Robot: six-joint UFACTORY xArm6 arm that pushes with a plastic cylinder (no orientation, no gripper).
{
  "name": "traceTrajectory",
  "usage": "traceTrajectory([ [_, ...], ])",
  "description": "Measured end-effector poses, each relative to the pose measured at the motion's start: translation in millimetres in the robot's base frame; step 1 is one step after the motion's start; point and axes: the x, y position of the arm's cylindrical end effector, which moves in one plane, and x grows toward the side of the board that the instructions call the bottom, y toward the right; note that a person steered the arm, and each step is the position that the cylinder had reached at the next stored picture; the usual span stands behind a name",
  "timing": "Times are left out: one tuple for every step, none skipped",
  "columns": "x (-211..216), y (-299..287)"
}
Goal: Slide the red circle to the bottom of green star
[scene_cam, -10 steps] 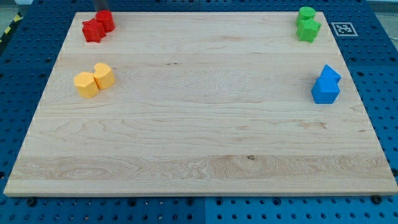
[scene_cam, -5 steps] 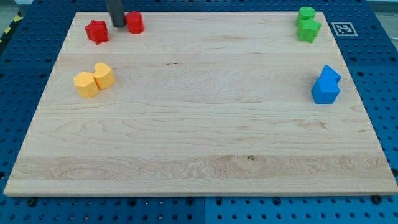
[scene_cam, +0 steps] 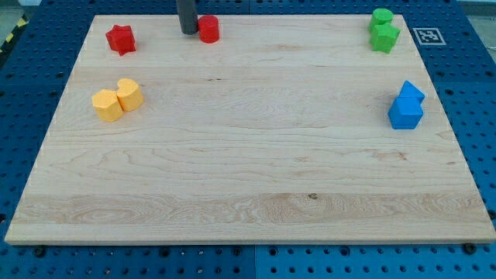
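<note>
One tip (scene_cam: 188, 31), bare rod holding nothing, touches the red circle (scene_cam: 208, 29); off-centre pushing could miss the green star (scene_cam: 384, 37).

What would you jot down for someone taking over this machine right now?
My tip sits against the red circle, on its view-left side, near the board's top edge.
The green star is far off at the view's top right, just below a green round block.
Done: the circle is clear of the red star.
Left: push it across and stop it just below the green star.
</note>
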Motion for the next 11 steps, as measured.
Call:
traceTrajectory([
  [0.0,0.0],
  [0.0,6.0],
  [0.1,25.8],
  [3.2,51.5],
  [3.1,66.5],
  [3.1,96.1],
  [2.8,98.5],
  [2.7,122.4],
  [2.7,142.4],
  [2.7,144.9],
  [2.7,146.4],
])
